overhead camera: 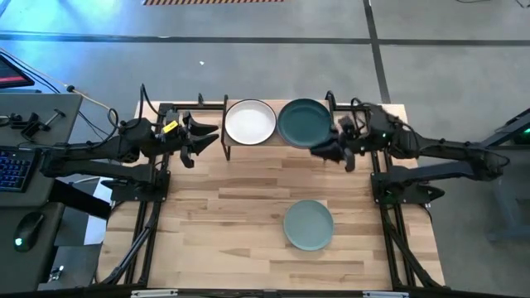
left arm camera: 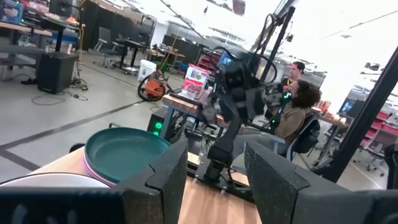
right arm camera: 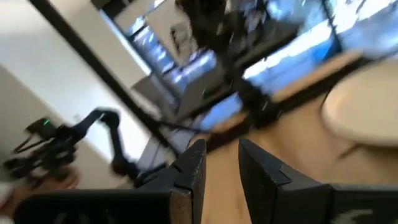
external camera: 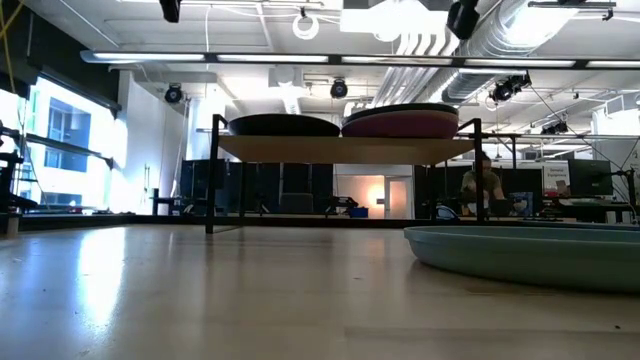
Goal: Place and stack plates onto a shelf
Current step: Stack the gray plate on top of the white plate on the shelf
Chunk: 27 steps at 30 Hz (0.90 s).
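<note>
The shelf [external camera: 340,150] stands at the table's far edge. It carries a single plate and a stack. The left plate is cream-white inside and black outside. The right stack has the dark teal plate [overhead camera: 304,122] on top and a pink or purple plate [external camera: 400,124] under it. The pale blue-green plate [overhead camera: 308,224] lies flat on the table, near and right of centre. My left gripper [overhead camera: 211,136] hovers open and empty by the shelf's left end. My right gripper [overhead camera: 319,151] hovers open and empty just in front of the teal plate.
The shelf's black posts [overhead camera: 225,124] stand beside my left gripper. Bare tabletop [overhead camera: 232,207] lies in front of the shelf. A desk with a keyboard [overhead camera: 12,165] is left of the table. People sit in the room beyond [left arm camera: 298,106].
</note>
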Each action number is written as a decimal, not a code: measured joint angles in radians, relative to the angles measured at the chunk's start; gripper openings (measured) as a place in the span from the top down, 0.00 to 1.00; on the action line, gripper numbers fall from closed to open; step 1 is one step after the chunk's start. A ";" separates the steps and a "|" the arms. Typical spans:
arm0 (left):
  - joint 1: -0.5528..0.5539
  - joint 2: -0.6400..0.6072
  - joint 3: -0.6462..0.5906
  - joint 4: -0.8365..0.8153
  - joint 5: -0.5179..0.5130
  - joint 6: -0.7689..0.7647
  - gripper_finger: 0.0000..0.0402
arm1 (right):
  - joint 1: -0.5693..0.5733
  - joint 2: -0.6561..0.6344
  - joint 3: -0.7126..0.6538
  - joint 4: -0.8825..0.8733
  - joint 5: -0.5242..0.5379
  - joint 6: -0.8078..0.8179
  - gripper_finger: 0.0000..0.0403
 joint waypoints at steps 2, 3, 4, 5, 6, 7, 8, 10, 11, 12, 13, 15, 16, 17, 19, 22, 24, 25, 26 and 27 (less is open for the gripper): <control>0.000 0.000 0.000 -0.001 0.000 -0.009 0.63 | 0.054 0.000 0.000 -0.058 0.000 0.049 0.81; 0.000 0.001 0.000 -0.001 0.000 -0.013 0.63 | 0.082 0.000 0.000 -0.092 0.000 0.073 0.81; 0.000 0.001 0.000 -0.001 0.000 -0.017 0.63 | 0.111 0.000 0.000 -0.134 0.000 0.099 0.82; 0.000 0.002 0.000 -0.002 0.000 -0.017 0.63 | 0.140 0.000 0.000 -0.178 0.000 0.123 0.82; 0.000 0.002 0.000 -0.003 0.000 -0.017 0.63 | 0.167 0.000 0.000 -0.226 0.004 0.141 0.83; 0.000 0.002 0.000 -0.003 0.000 -0.018 0.63 | 0.193 0.000 0.000 -0.273 0.015 0.161 0.83; 0.000 0.002 0.000 -0.003 0.000 -0.018 0.63 | 0.220 0.000 0.000 -0.322 0.035 0.182 0.84; 0.000 0.002 0.000 -0.003 0.000 -0.018 0.63 | 0.272 0.000 0.000 -0.438 0.086 0.217 0.85; 0.000 0.002 0.000 -0.003 0.000 -0.018 0.63 | 0.296 0.000 0.000 -0.505 0.119 0.235 0.85; 0.000 0.002 0.000 -0.003 0.000 -0.018 0.63 | 0.321 0.000 0.000 -0.574 0.158 0.258 0.85; 0.000 0.002 0.000 -0.003 0.000 -0.018 0.63 | 0.343 0.000 -0.003 -0.640 0.195 0.287 0.86; 0.000 0.002 0.000 -0.003 0.000 -0.018 0.63 | 0.376 0.000 -0.027 -0.741 0.251 0.378 0.86; 0.000 0.002 0.000 -0.003 0.000 -0.018 0.63 | 0.390 0.000 -0.045 -0.778 0.264 0.429 0.86; 0.000 0.002 0.000 -0.003 0.000 -0.018 0.63 | 0.404 0.000 -0.065 -0.800 0.269 0.475 0.85; 0.000 0.002 0.000 -0.010 0.000 -0.018 0.63 | 0.437 0.000 -0.109 -0.798 0.269 0.554 0.84; 0.000 0.002 0.000 -0.029 0.001 -0.019 0.63 | 0.487 0.000 -0.176 -0.756 0.268 0.616 0.79; 0.000 0.002 0.000 -0.037 0.001 -0.020 0.63 | 0.506 0.000 -0.220 -0.696 0.272 0.680 0.73; 0.000 0.002 0.000 -0.040 0.001 -0.025 0.63 | 0.512 0.001 -0.240 -0.669 0.273 0.713 0.70; 0.000 0.002 0.000 -0.045 0.001 -0.027 0.63 | 0.520 0.006 -0.258 -0.646 0.272 0.746 0.68; 0.000 0.002 0.000 -0.048 0.001 -0.028 0.63 | 0.528 0.014 -0.273 -0.626 0.267 0.775 0.65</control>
